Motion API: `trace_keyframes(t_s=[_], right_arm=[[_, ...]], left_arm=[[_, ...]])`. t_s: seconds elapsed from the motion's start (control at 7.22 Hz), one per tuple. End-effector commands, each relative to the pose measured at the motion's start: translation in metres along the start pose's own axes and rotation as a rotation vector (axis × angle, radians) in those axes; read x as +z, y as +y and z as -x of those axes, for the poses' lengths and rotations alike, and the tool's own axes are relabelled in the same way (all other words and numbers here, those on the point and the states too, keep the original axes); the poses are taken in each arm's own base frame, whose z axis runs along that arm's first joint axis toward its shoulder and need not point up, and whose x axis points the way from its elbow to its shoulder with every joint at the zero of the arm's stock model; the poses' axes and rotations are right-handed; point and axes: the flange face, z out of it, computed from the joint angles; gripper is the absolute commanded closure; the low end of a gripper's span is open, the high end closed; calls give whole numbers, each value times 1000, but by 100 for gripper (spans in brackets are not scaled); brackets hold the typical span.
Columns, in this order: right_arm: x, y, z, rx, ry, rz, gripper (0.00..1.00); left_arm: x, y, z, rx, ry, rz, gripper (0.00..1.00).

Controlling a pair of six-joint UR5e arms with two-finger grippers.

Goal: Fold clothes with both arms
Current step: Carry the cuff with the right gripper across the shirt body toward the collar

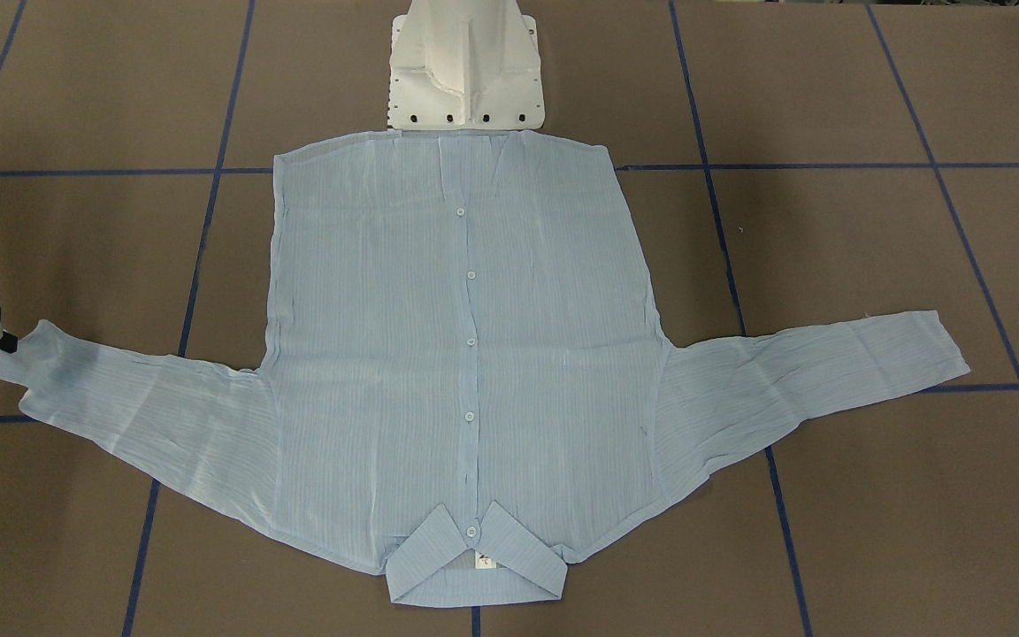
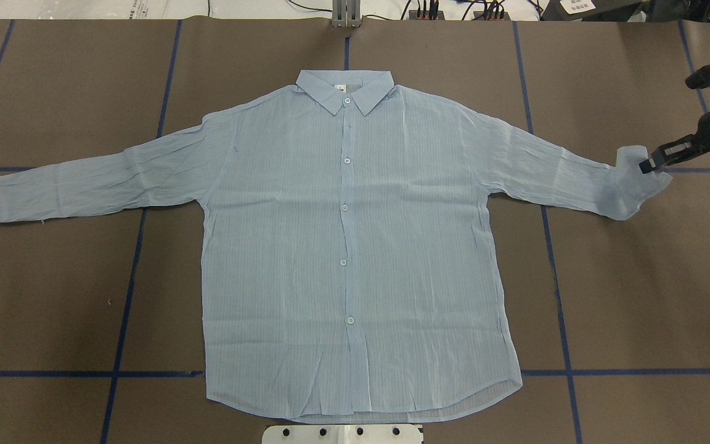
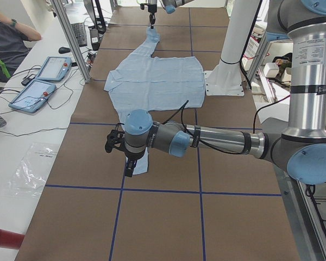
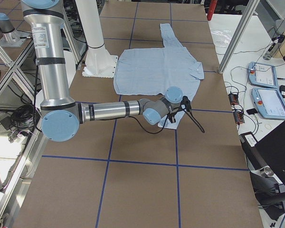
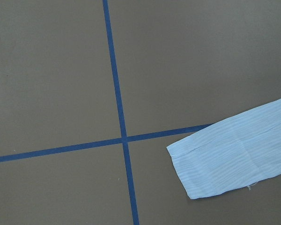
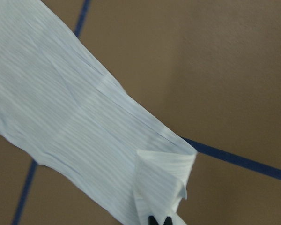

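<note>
Shirt (image 2: 342, 246) is laid flat, front up and buttoned, on the brown table (image 2: 53, 296). Collar is set at the far side from the robot, hem just beside the white base (image 1: 465, 80). Both sleeves are spread outward.

Right cuff (image 2: 635, 179) is lifted off the surface and folded over. It is pinched by the right gripper (image 2: 648, 165), whose fingers are seen closed on a fold of fabric in the right wrist view.

Left gripper (image 3: 129, 163) is seen only from the table's end, held over the left cuff (image 5: 215, 164). How far its fingers are spread cannot be told. That cuff is shown lying flat in the left wrist view, just beside a crossing of tape lines.

The table is marked with a grid of blue tape (image 2: 128, 296). At the side, a white bench (image 3: 22, 130) is seen with two tablets (image 3: 54, 68), cables and a plastic bag (image 3: 35, 168). A seated person (image 3: 8, 46) is partly in view, and aluminium frame posts (image 3: 70, 38) are stood at the table edge.
</note>
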Motion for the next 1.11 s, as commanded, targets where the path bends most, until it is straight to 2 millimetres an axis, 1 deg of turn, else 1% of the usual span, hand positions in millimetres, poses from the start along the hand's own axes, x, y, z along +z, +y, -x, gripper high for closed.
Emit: trace_keyframes(t_s=[0.0,0.14,0.28,0.42,0.55,0.69,0.83,0.97], right_arm=[[-36,-61,109,117,-145,-36,100],[-39,-90,168,174,-192,-38,100],[-31,-109,229,195,-228,-24,100],[-19,-117,268,169,-235,-37,100],[3,-123,317,129,-218,-67,100],[28,-128,353,102,-200,-83,100],[40,-153,391,82,-207,-86,100],[64,-168,429,66,-193,-99,100]], left_arm=[[4,0,4,3,0,-1,1],[7,1,8,2,0,0,1],[8,1,9,0,-2,2,1],[9,1,9,-2,-2,3,1],[9,2,10,-2,-4,5,1],[9,2,11,-3,-5,3,2],[10,3,12,-4,-9,5,2],[10,3,12,-4,-10,6,2]])
